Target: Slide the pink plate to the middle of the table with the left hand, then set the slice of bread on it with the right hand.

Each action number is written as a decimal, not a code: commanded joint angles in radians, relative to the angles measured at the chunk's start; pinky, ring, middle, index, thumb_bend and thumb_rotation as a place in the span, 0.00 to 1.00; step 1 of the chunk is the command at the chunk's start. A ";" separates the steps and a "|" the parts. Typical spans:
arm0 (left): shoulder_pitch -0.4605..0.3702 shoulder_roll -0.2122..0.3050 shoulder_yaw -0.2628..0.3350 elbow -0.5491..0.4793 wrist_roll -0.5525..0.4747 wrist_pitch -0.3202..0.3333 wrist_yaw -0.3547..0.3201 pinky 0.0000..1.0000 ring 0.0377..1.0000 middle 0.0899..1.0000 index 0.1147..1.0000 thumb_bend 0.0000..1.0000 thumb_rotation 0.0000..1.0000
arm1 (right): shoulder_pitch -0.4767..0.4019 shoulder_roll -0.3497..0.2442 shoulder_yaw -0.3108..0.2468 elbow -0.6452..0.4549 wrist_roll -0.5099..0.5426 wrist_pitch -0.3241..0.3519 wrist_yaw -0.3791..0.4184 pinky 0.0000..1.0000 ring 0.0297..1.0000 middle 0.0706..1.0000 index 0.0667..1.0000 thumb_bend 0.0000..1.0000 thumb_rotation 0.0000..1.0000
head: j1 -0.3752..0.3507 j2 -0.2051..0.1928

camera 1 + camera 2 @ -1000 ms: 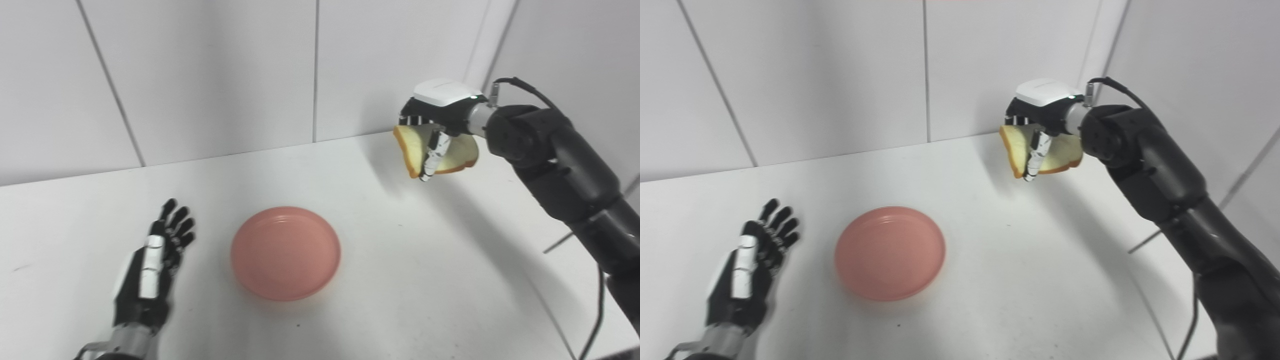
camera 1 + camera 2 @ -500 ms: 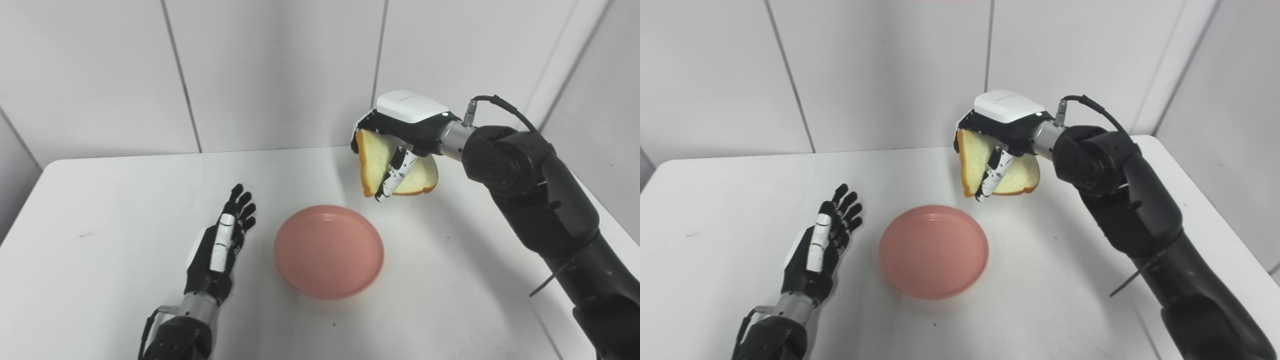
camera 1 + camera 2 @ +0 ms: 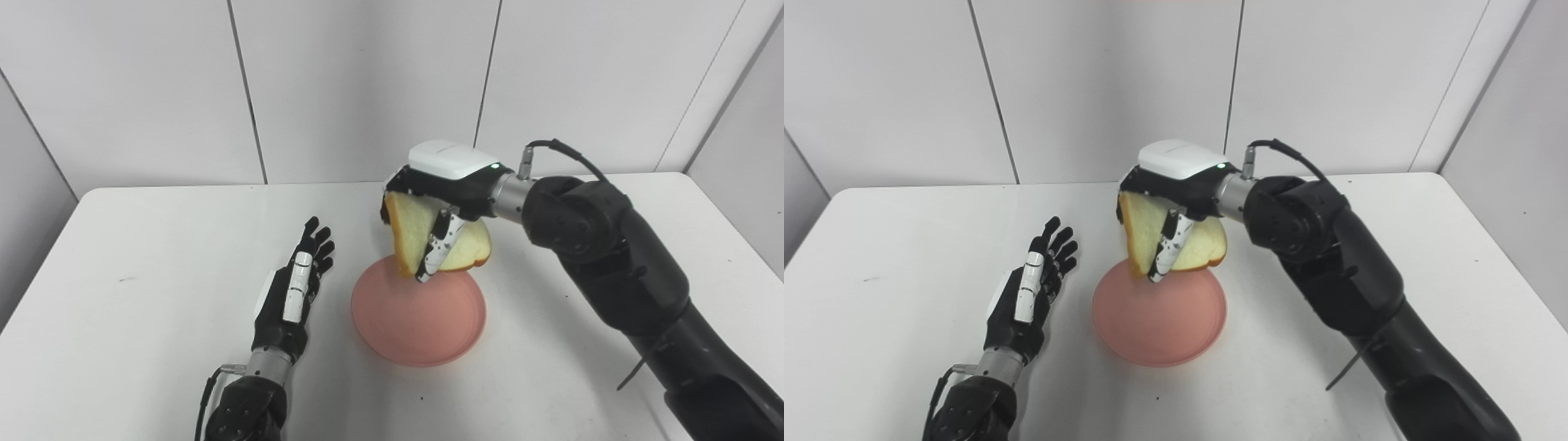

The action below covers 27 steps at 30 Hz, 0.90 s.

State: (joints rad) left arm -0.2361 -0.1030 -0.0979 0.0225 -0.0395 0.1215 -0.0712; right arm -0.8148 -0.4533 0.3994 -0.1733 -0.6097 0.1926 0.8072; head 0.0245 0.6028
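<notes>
Your right hand point(image 3: 442, 202) has the slice of bread point(image 3: 429, 236) pinched between thumb and fingers point(image 3: 440, 248), held in the air above the far edge of the pink plate point(image 3: 419, 318). The plate sits flat near the middle of the white table point(image 3: 122, 245), so the sliding step looks done. Your left hand point(image 3: 293, 297) rests just left of the plate, apart from its rim, fingers straight and slightly spread, holding nothing.

Expect the bread to be very light, soft and easily crushed. It is already bending: the left part hangs almost on edge while the right part lies flatter, so the slice folds around the thumb that crosses its face. A firm squeeze will likely dent or tear the crumb, and the crust is the tougher place to bear on. Keep the grip just tight enough to carry it. Because it is so light, it may cling to the fingertips when you open, so let go low over the plate.

The slice is tilted, its broad face turned toward the near left, and its lower corner points down at the plate. Its long axis runs roughly left to right across the scene, sloping down to the left. I judge it needs to come toward you to sit over the plate's centre.
</notes>
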 commanded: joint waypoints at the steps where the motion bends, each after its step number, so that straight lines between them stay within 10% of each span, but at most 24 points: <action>1: -0.036 -0.020 -0.005 -0.039 0.005 -0.009 0.009 0.96 0.95 0.96 0.96 0.70 1.00 | -0.029 0.017 0.001 0.001 -0.017 0.001 -0.029 0.30 0.35 0.46 0.48 0.51 0.00 | 0.002 0.001; 10: -0.041 -0.020 -0.002 -0.057 0.004 0.003 0.015 0.95 0.94 0.95 0.95 0.71 0.99 | 0.002 0.047 0.042 0.070 -0.028 0.012 -0.005 0.18 0.23 0.44 0.45 0.52 0.00 | 0.001 0.010; 27: -0.041 -0.012 0.007 -0.086 -0.014 0.040 0.002 0.97 0.95 0.96 0.97 0.74 0.98 | 0.046 0.043 0.082 0.148 -0.091 -0.015 -0.028 0.32 0.35 0.43 0.51 0.51 0.00 | -0.004 0.027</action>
State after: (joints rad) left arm -0.2374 -0.1168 -0.0891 -0.0344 -0.0454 0.1705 -0.0599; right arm -0.7353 -0.4051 0.4969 -0.0089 -0.6992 0.1884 0.8051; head 0.0199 0.6305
